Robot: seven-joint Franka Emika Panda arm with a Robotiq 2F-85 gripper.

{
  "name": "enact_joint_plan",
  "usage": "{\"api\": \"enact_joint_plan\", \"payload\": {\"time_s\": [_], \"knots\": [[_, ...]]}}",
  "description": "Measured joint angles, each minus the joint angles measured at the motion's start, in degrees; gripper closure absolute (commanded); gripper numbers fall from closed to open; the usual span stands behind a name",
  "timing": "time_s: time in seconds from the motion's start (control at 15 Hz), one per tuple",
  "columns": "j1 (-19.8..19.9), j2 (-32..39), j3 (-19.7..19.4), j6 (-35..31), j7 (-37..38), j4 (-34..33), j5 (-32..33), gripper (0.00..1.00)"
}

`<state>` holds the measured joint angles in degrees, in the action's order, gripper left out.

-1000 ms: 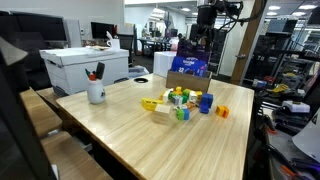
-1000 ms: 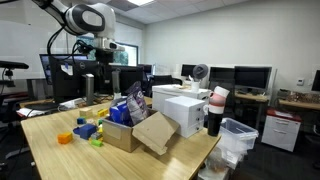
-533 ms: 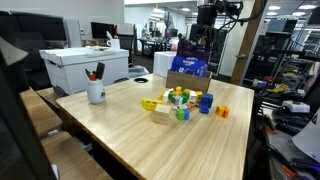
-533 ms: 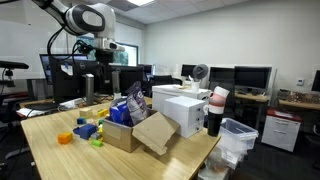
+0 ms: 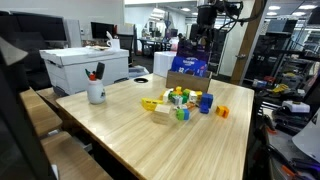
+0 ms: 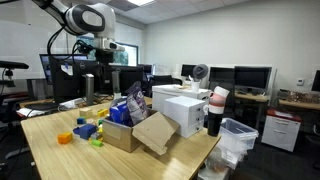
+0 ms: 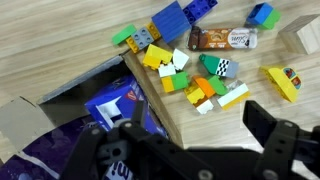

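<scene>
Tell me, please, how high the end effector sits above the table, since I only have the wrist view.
Observer: In an exterior view the end effector hangs high above the cardboard box and touches nothing.
Operator: Thank you. Is anything on the table outside my picture?
Observer: Yes, a white mug holding pens stands on the table, well apart from the blocks.
</scene>
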<state>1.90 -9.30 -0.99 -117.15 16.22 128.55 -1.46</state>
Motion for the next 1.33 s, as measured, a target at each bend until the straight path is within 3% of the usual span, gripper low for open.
{"api": "enact_joint_plan", "payload": {"time_s": [0.6,1.33], "knots": [[0.3,2.9,-1.1,-0.1,0.1,-2.7,0.1,0.00],[2.6,17.2,-5.6,0.0,0.1,-16.6,0.7,0.00]]}}
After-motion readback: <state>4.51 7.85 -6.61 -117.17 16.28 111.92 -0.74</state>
